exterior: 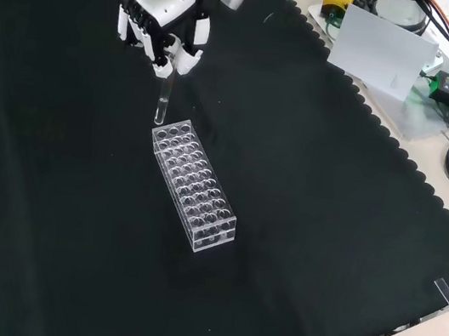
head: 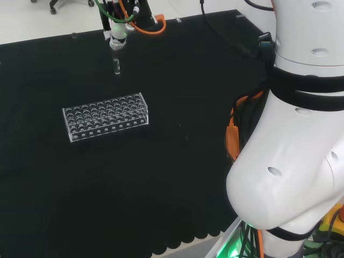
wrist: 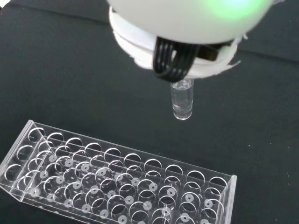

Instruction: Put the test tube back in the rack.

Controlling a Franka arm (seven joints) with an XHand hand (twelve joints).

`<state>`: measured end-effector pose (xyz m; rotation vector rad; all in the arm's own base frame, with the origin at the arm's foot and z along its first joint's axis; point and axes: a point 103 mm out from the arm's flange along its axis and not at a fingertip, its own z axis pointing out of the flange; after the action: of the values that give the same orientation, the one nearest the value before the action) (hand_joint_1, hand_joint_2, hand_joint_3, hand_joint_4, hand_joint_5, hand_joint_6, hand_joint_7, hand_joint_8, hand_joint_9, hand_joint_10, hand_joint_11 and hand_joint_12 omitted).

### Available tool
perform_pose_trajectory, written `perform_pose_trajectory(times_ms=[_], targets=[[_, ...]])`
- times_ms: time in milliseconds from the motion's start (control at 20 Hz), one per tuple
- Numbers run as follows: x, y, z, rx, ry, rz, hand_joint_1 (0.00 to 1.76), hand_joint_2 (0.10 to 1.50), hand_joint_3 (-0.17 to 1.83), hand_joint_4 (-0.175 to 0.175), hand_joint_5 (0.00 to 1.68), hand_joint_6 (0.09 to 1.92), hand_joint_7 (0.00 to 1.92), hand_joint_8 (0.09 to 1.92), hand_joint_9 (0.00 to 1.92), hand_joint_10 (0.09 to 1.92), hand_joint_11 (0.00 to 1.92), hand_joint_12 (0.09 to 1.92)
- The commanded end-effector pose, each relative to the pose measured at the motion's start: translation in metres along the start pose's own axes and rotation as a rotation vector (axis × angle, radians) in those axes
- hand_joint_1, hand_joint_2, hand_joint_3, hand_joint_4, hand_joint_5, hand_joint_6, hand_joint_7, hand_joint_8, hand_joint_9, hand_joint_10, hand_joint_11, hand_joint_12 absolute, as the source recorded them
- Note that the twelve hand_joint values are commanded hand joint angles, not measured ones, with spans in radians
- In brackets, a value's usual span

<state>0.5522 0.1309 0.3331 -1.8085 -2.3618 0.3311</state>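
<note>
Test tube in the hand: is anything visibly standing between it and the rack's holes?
Nothing visible does. The hand holds the test tube upright by its top, its lower end hanging above bare black cloth just beyond one end of the clear rack. The rack's holes look empty, and nothing lies in between.

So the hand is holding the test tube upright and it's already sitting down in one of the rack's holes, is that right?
Not quite. The hand does hold the test tube upright, but the tube is not in a hole yet. The front view shows its lower end hanging above the cloth just beyond the end of the clear rack, and the wrist view shows it apart from the rack too.
</note>
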Motion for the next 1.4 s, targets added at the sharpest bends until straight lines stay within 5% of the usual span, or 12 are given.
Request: perform_pose_trajectory(times_ms=[50,750,1400], targets=[[0.002,0.003,0.0,0.003,0.009,-0.004,1.44,0.64,0.54,-0.175,1.49,0.17,1.88,0.21,1.49,0.23,1.01,1.15],[0.045,0.024,0.028,0.071,0.033,-0.1,1.44,0.64,0.54,-0.175,1.49,0.18,1.88,0.2,1.49,0.23,1.01,1.15],[0.063,0.033,0.048,0.116,0.045,-0.137,1.44,0.64,0.53,-0.175,1.48,0.18,1.88,0.2,1.49,0.24,1.01,1.15]])
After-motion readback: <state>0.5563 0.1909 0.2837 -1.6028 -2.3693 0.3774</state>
